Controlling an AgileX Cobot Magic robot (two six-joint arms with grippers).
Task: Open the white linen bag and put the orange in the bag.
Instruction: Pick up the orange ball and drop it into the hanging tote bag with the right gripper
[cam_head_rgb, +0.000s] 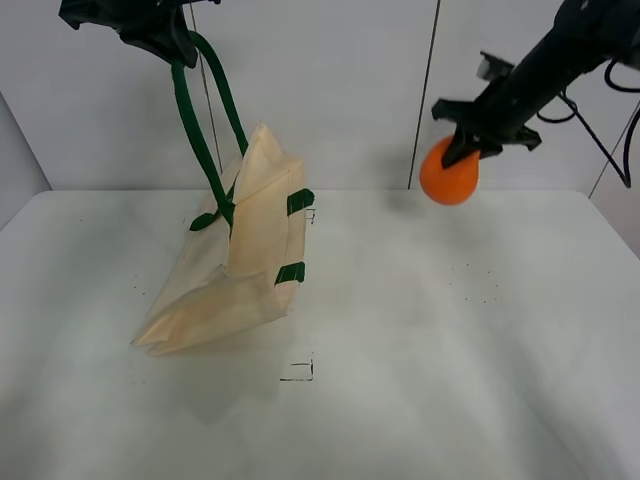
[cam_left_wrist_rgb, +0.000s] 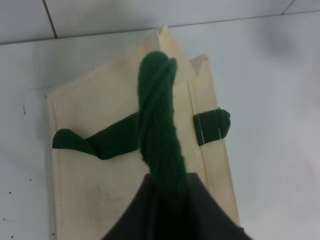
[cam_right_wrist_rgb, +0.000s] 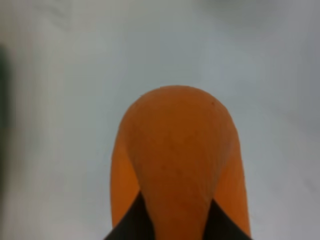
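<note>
The left gripper (cam_head_rgb: 165, 35) is clamped on one green strap handle (cam_head_rgb: 200, 130) of the white linen bag (cam_head_rgb: 240, 265) and holds it high, so the bag hangs tilted with its lower corner resting on the left half of the surface (cam_head_rgb: 450, 350), roughly midway between the far and near edges. The other handle droops against the cloth. The two cloth sides look only slightly parted at the top, and how wide the mouth gapes cannot be told from these views. The right gripper (cam_head_rgb: 475, 135) is closed around the orange (cam_head_rgb: 449, 175), which hangs in the air above the far edge, right of centre and well apart from the bag. So both grasps look made and the fruit is off the surface. The opening seems at best half done. What is left, by this reading, is the main part: carrying the orange across to the bag's mouth, lowering it in and letting go.
</note>
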